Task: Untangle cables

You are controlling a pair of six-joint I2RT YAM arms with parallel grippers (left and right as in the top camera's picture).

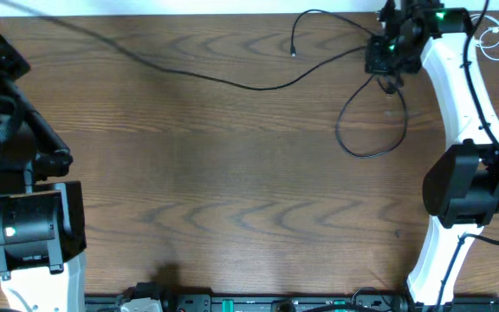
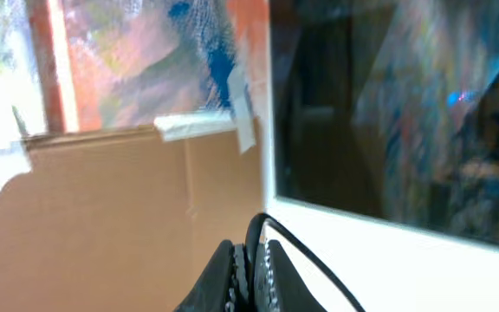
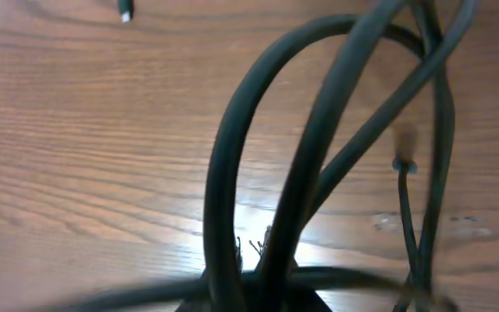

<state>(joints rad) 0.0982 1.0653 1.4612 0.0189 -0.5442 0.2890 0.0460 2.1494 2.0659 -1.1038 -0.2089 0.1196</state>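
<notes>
A long black cable (image 1: 232, 83) runs from the top left corner across the table to my right gripper (image 1: 386, 59) at the back right. A second black cable (image 1: 319, 14) arcs there too, its plug end (image 1: 293, 53) lying free on the wood. A black loop (image 1: 366, 149) hangs below the gripper onto the table. In the right wrist view, thick black cable strands (image 3: 232, 156) cross right in front of the right gripper (image 3: 254, 260), which looks shut on them. My left gripper (image 2: 251, 269) is shut on a black cable (image 2: 314, 260), raised and facing away from the table. A white cable (image 1: 497, 38) lies at the far right.
The left arm's black body (image 1: 11, 147) stands at the left edge, the right arm's white links (image 1: 457, 95) along the right side. A rail with sockets (image 1: 232, 303) runs along the front edge. The left wrist view faces cardboard (image 2: 102, 208) and a painted board (image 2: 137, 52).
</notes>
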